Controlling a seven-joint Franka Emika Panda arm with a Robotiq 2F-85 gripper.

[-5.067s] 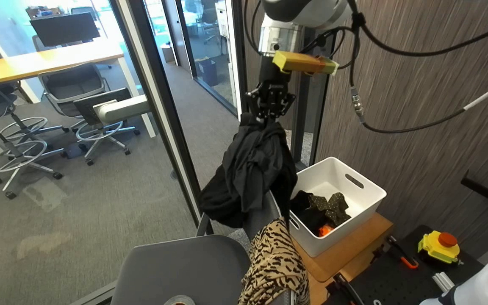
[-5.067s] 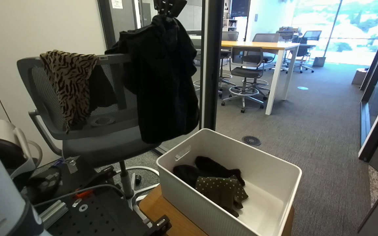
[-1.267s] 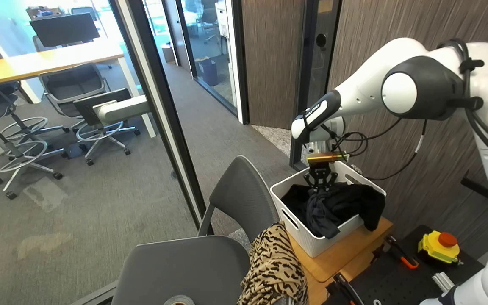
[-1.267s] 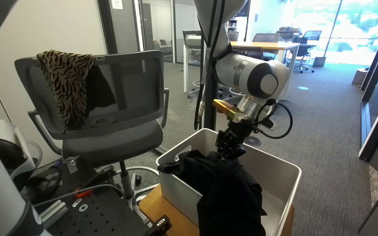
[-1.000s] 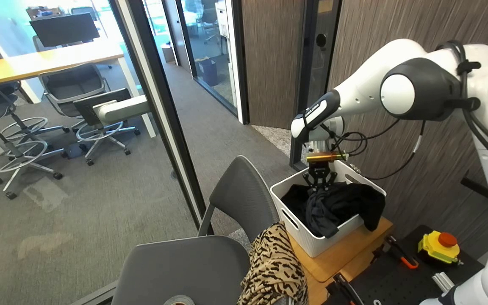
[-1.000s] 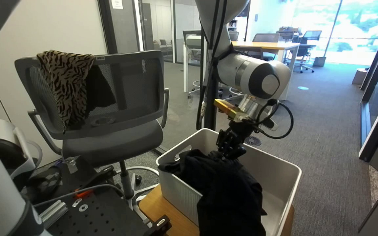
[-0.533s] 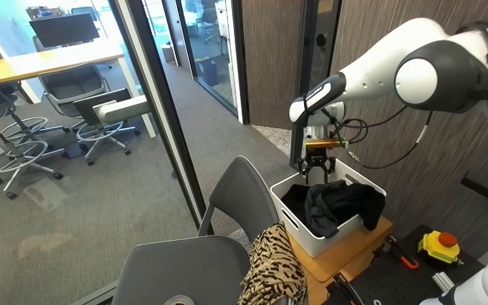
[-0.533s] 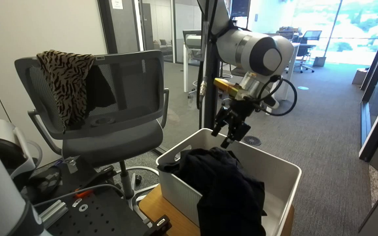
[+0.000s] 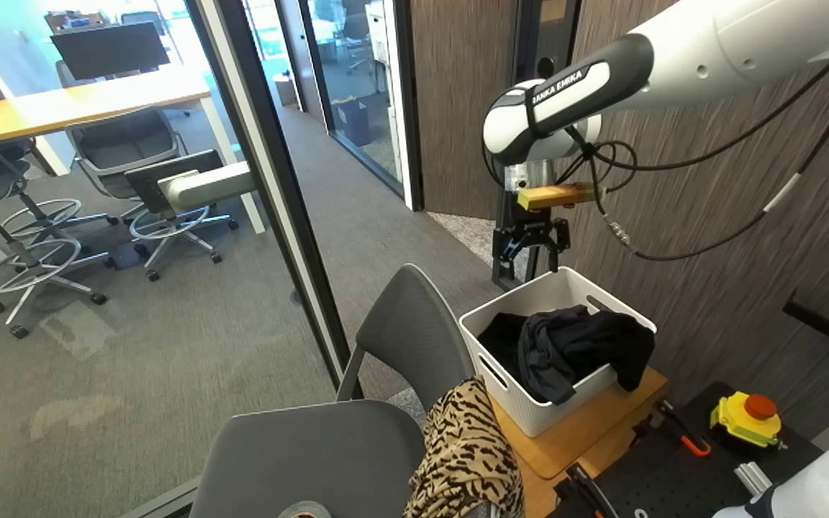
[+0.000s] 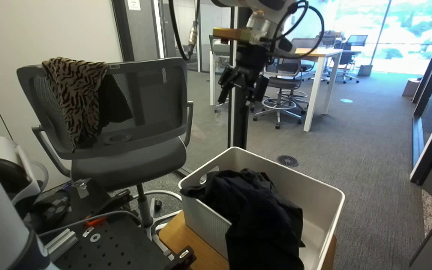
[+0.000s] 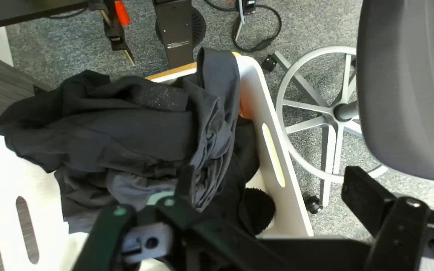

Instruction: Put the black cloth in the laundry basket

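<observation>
Find the black cloth [image 9: 583, 345] heaped inside the laundry basket [image 10: 206, 221], with one part draped over the rim and hanging down outside in both exterior views. Note the basket standing on a wooden surface [image 10: 189, 242]. Judge the placing as nearly complete, with only the overhang perhaps worth tucking in.

Expect a soft, limp, bulky handful: probably light to moderate in weight, not fragile, and more likely to cling than slip, going by the matte look. Foresee sagging and trailing on any lift, with some risk of catching on the rim. For a hold, pinch the bunched, raised fold seen in the wrist view rather than a flat stretch; for tidying, take the overhanging flap close to the rim and carry it inward.

Read the end effector [image 11: 271, 190] as empty, with jaws spread wide and nothing caught between them. Hangs higher than the basket, well apart from the cloth, touching nothing visible. Needs no squeeze here unless reaching down for the loose flap.
</observation>
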